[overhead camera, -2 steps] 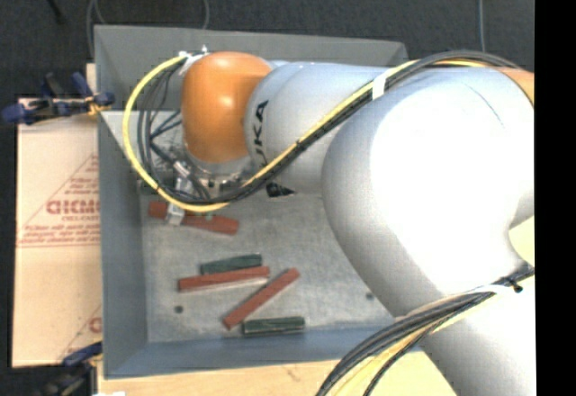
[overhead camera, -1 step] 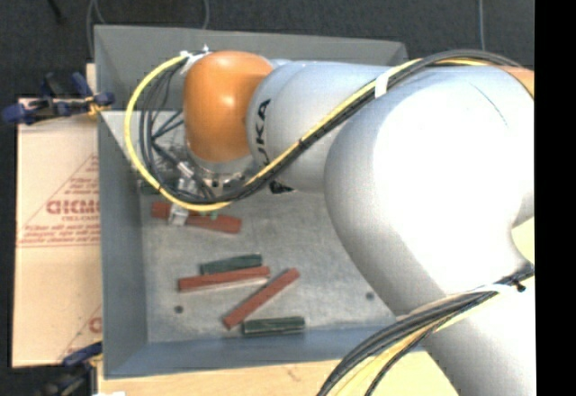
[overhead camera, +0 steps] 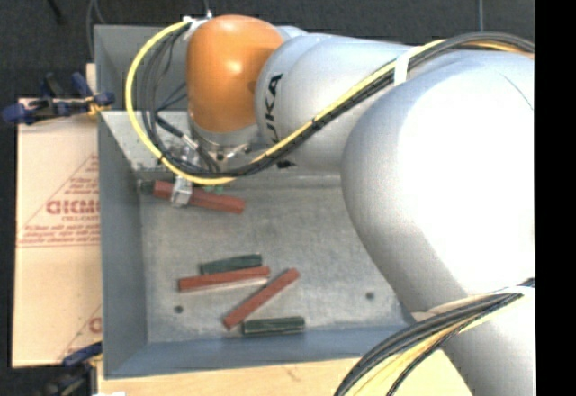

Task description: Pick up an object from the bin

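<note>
My gripper (overhead camera: 183, 193) is low in the bin's far left part, under the arm's orange cover. It sits right on a red-brown stick (overhead camera: 216, 202) that lies flat along the bin floor near the back wall. The stick's left end pokes out on the gripper's left side and its longer part runs out to the right. The gripper hides the stick's middle. Whether the stick is gripped cannot be made out.
Toward the bin's front lie several more sticks: a dark green one (overhead camera: 230, 265), a red one (overhead camera: 223, 280) just below it, a slanted red one (overhead camera: 261, 298) and a dark green one (overhead camera: 273, 326) by the front wall. The big arm covers the bin's right side.
</note>
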Robot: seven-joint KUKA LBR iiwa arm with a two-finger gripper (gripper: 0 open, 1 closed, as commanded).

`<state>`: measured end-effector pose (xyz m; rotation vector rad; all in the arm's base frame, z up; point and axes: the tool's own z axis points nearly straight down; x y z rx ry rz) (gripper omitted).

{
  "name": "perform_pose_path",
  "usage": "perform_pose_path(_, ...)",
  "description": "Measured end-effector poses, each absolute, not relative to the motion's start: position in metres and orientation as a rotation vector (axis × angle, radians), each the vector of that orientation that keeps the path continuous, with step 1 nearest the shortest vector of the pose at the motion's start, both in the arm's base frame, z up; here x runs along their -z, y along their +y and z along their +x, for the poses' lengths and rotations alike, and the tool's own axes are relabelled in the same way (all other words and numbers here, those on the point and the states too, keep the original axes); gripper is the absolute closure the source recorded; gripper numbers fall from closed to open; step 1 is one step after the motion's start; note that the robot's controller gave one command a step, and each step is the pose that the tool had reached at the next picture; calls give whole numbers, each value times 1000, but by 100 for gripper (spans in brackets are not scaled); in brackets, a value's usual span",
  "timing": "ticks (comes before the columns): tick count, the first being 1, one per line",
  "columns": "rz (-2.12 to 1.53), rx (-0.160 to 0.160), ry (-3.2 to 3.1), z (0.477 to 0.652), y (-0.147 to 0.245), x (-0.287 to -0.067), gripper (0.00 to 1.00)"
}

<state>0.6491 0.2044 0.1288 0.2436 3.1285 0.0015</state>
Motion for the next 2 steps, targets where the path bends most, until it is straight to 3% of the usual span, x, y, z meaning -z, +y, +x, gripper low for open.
perform_pose_path(1, 245, -2, 3129, 649, 205, -129, 100)
perform_pose_path(2, 257, -3, 3128, 647, 208, -204, 100)
